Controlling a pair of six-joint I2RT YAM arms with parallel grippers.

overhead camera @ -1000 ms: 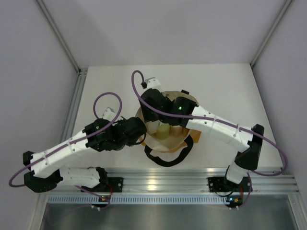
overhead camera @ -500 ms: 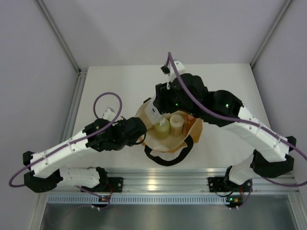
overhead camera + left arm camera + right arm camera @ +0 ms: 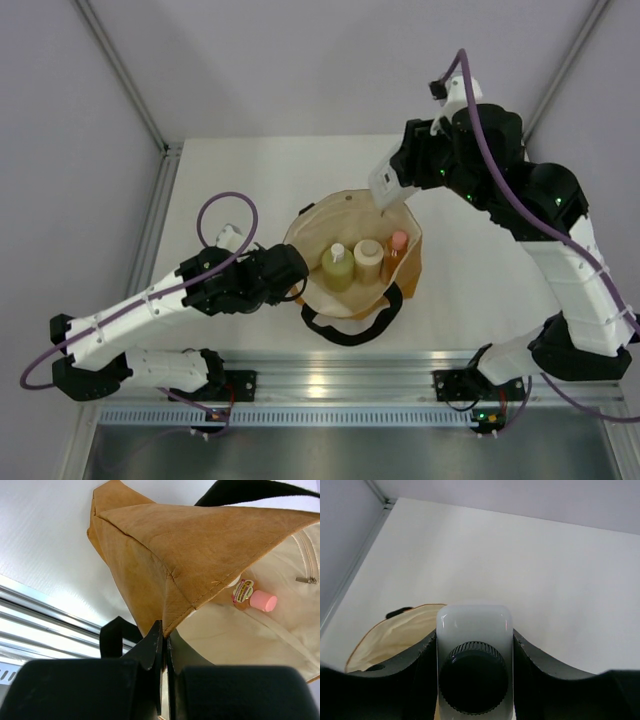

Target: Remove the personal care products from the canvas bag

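The tan canvas bag (image 3: 330,212) stands open at mid-table, its cream lining showing. Inside it stand a yellow-green bottle with a white cap (image 3: 337,268), a beige wide-topped bottle (image 3: 368,260) and a slim orange bottle with a pink cap (image 3: 397,248). My left gripper (image 3: 298,281) is shut on the bag's left rim; in the left wrist view its jaws (image 3: 165,635) pinch the canvas edge (image 3: 200,540), with the orange bottle (image 3: 255,598) lying beyond. My right gripper (image 3: 388,190) is raised above the bag's far right edge, shut on the whitish bottle (image 3: 474,625) with a dark cap.
The bag's black loop handle (image 3: 345,328) lies on the table toward the near rail (image 3: 330,375). White table surface (image 3: 545,570) stretches behind and to the right of the bag. Grey walls close in both sides.
My right arm has risen out of the bag with the whitish bottle and swung toward the far right. The other bottles inside came into view. The left arm has stayed put.
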